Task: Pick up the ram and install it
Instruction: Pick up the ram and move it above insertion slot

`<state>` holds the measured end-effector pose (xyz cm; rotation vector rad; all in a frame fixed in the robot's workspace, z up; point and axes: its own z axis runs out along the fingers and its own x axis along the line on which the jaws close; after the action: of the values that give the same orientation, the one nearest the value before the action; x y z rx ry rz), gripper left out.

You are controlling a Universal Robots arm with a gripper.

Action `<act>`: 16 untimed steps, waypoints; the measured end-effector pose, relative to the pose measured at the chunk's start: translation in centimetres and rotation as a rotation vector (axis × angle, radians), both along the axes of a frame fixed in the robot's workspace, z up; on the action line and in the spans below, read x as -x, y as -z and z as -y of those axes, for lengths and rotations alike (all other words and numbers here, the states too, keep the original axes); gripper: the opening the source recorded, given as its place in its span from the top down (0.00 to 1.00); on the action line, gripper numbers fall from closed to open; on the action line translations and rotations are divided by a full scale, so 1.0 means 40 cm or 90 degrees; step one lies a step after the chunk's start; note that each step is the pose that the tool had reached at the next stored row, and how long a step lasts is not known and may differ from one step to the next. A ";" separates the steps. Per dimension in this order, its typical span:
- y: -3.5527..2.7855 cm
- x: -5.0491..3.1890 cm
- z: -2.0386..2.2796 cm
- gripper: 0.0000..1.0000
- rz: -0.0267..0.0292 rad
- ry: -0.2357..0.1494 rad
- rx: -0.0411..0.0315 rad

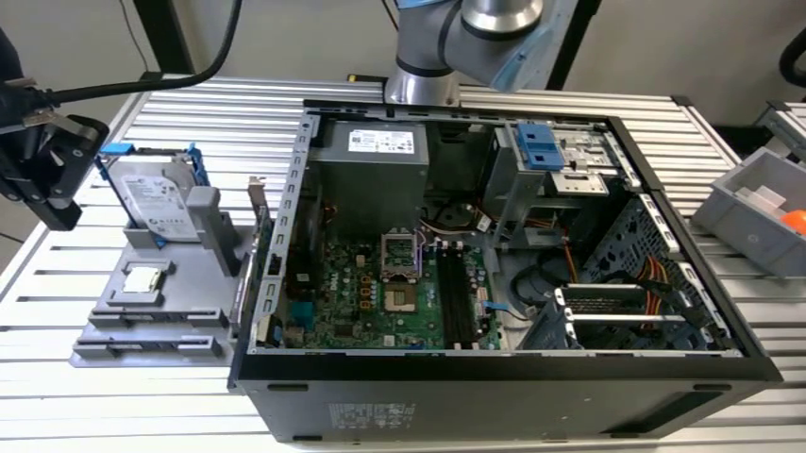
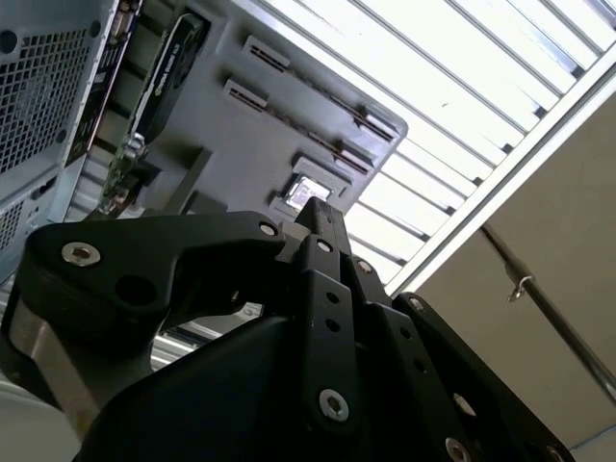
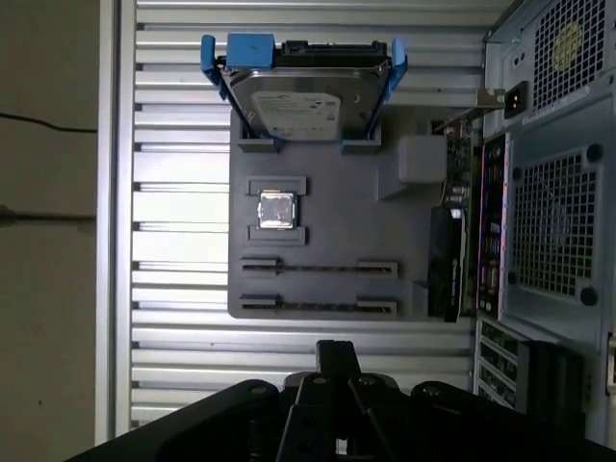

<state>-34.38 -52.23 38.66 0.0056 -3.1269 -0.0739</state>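
The black two-finger pincer (image 1: 58, 213) hangs at the far edge of the exterior view's left, with its tips pointing down and its body a little tilted; in the first wrist view the pincer (image 3: 337, 352) ends in one narrow black tip, because the two fingertips are pressed together; in the second wrist view the pincer (image 2: 320, 214) has the same closed form; behind the tip, the black linkage bars (image 2: 173, 260) with silver screws spread out to both sides; a thick black cable (image 1: 189, 75) goes up and away from the pincer; well apart from the pincer, toward the exterior view's right, stands the silver-grey arm column (image 1: 422, 85) with a round joint above it.
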 end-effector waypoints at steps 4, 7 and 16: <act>0.000 0.001 0.001 1.00 0.0031 0.000 0.0000; 0.001 0.002 0.000 1.00 0.0032 0.000 0.0002; 0.002 0.002 0.000 1.00 0.0032 0.000 0.0001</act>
<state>-34.45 -52.25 38.58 0.0060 -3.1319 -0.0736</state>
